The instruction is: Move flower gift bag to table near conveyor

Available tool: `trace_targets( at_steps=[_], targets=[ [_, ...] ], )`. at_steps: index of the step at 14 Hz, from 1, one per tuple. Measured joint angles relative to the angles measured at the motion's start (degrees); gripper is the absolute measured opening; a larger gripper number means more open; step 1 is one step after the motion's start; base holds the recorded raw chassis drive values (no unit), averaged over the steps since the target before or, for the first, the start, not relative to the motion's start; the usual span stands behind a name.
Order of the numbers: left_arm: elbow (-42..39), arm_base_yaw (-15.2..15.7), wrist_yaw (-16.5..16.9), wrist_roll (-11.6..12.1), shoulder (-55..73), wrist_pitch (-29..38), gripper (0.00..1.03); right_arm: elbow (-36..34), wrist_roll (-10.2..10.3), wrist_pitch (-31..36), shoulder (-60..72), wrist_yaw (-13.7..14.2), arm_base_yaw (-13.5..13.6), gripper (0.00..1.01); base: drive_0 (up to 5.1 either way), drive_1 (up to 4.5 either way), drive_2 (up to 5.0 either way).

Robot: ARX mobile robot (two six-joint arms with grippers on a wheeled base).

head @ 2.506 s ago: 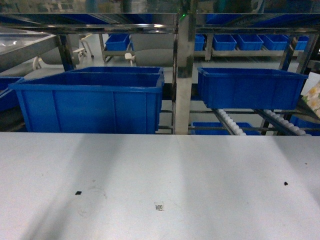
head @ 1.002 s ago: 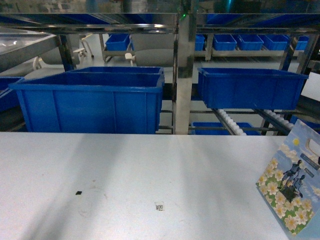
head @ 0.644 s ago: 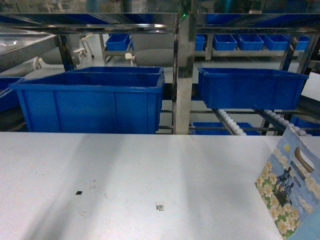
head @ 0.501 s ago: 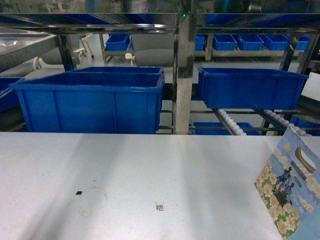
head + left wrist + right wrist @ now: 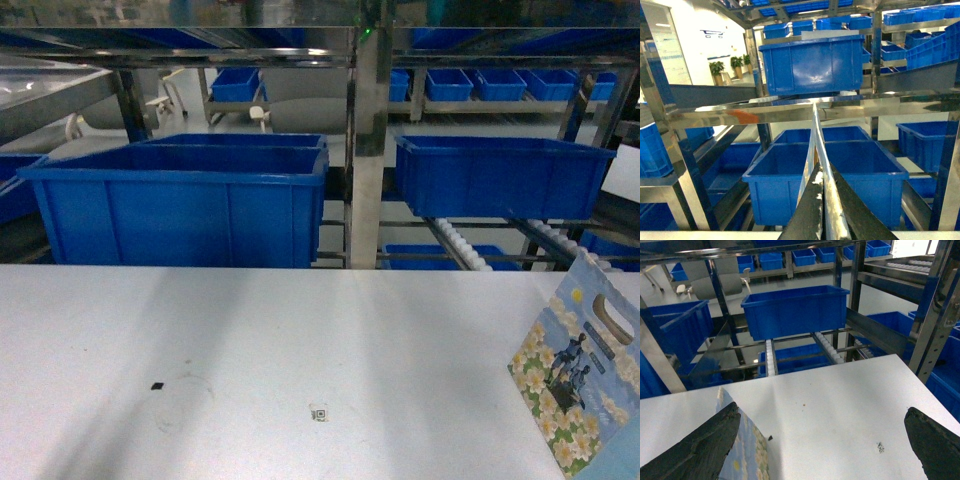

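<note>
The flower gift bag stands on the white table at its right edge, printed side facing me, handle cut-out up. Behind the table is the conveyor, a steel rack with white roller lanes. In the right wrist view, my right gripper is open wide above the table, with the bag just inside its left finger; whether they touch I cannot tell. The roller lanes lie beyond. My left gripper is shut on something thin, seen edge-on, pointing at the rack. Neither gripper shows in the head view.
Large blue bins sit in the rack behind the table, with a steel post between them. A code sticker and a small black mark lie on the tabletop. A steel upright stands off the table's right side.
The bag came in from the right edge and now stands on the table. Over the last half second it has barely shifted.
</note>
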Motion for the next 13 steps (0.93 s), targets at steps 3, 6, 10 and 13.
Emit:
trace_targets(
  at_steps=[3, 6, 10, 13],
  targets=[
    [0.0, 0.0, 0.0, 0.0, 0.0, 0.0, 0.02, -2.6, -0.1, -16.6, -18.9, -0.7, 0.2, 0.98, 0.0, 0.00, 0.0],
    [0.0, 0.0, 0.0, 0.0, -0.1, 0.0, 0.02, -2.9, -0.4, -19.5, -22.7, -1.7, -0.3, 0.98, 0.0, 0.00, 0.0],
    [-0.1, -3.4, -2.7, 0.0, 2.1, 3.7, 0.02, -2.9, -0.6, -19.4, -22.6, -1.7, -0.3, 0.98, 0.0, 0.00, 0.0],
    [-1.4, -8.4, -5.7, -1.4, 10.6, 9.4, 0.02, -2.9, -0.6, -19.4, -22.6, -1.7, -0.3, 0.98, 0.0, 0.00, 0.0]
  ],
)
